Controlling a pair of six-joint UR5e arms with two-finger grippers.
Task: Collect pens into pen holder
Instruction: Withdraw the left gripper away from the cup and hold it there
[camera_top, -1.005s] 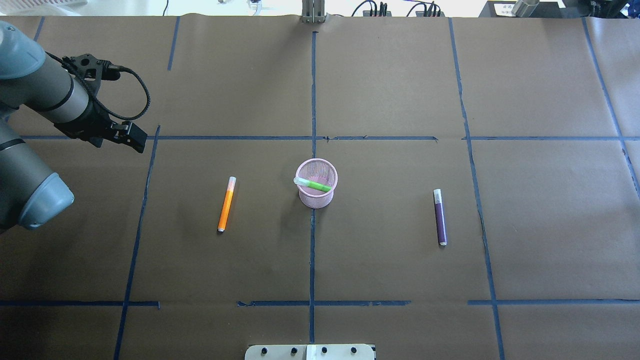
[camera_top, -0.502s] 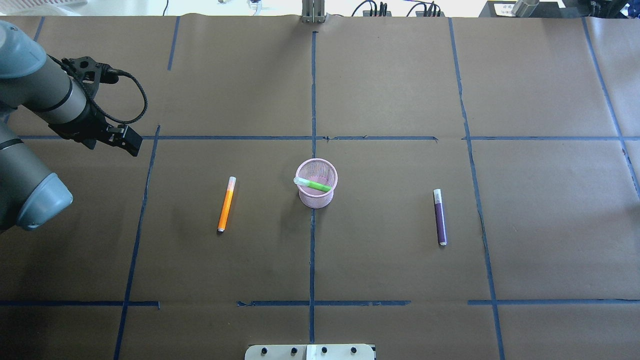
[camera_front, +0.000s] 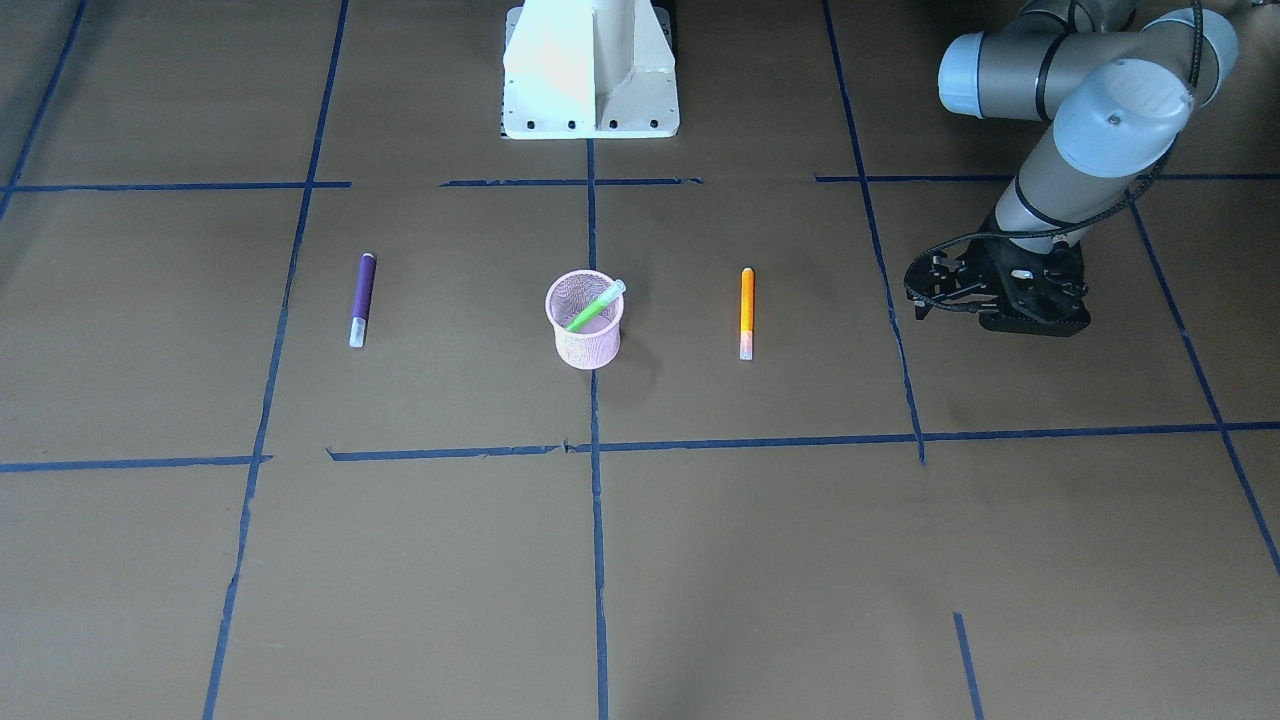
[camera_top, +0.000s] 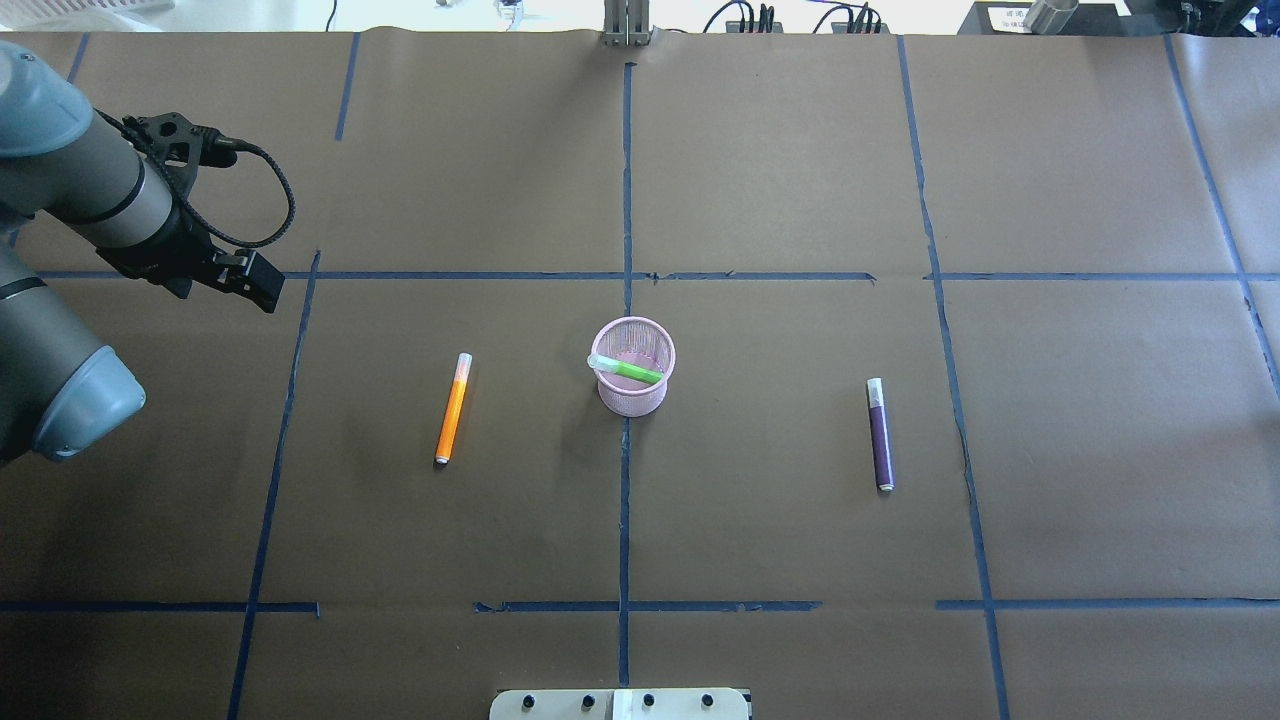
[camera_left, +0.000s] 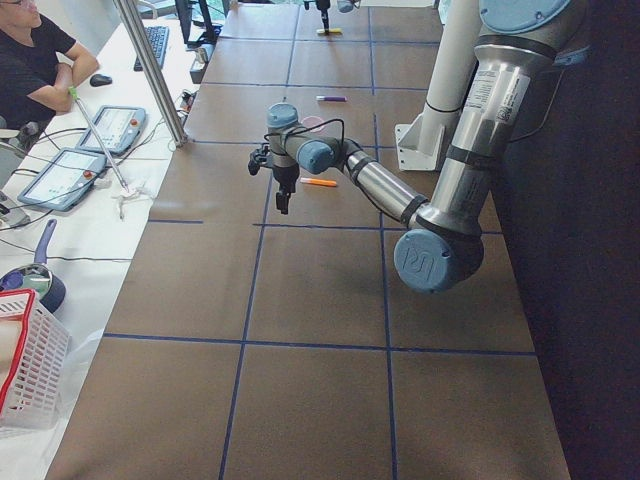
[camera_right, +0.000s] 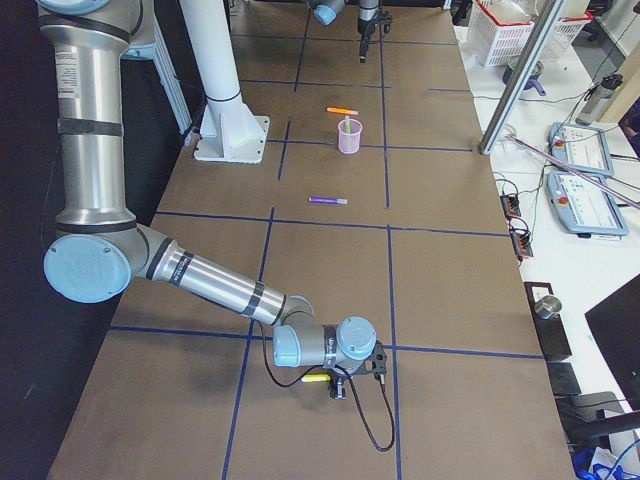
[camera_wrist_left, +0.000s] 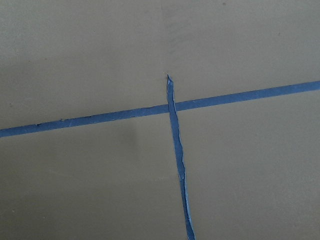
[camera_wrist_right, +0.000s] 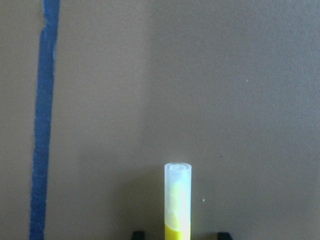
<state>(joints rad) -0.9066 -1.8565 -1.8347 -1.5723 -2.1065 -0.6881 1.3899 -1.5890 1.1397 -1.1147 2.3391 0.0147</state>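
1. While the right arm lies stretched low along the table, I find the right gripper down at the surface. Its fingertips stand apart on either side of the yellow pen without touching it. The pen's pale cap projects straight ahead of the jaws.
2. The left arm is bent at the elbow, and the left gripper points down over a blue tape cross. Its fingers are wide apart.
3. The pen holder stands well apart from both grippers, with the green pen leaning inside it.
4. The orange pen lies between the left gripper and the holder; the purple pen lies beyond the holder.
5. Against one second ago, the left gripper has drawn back slightly from the holder. Over the last half-second I see no movement of the left gripper. The pens and holder are unchanged.
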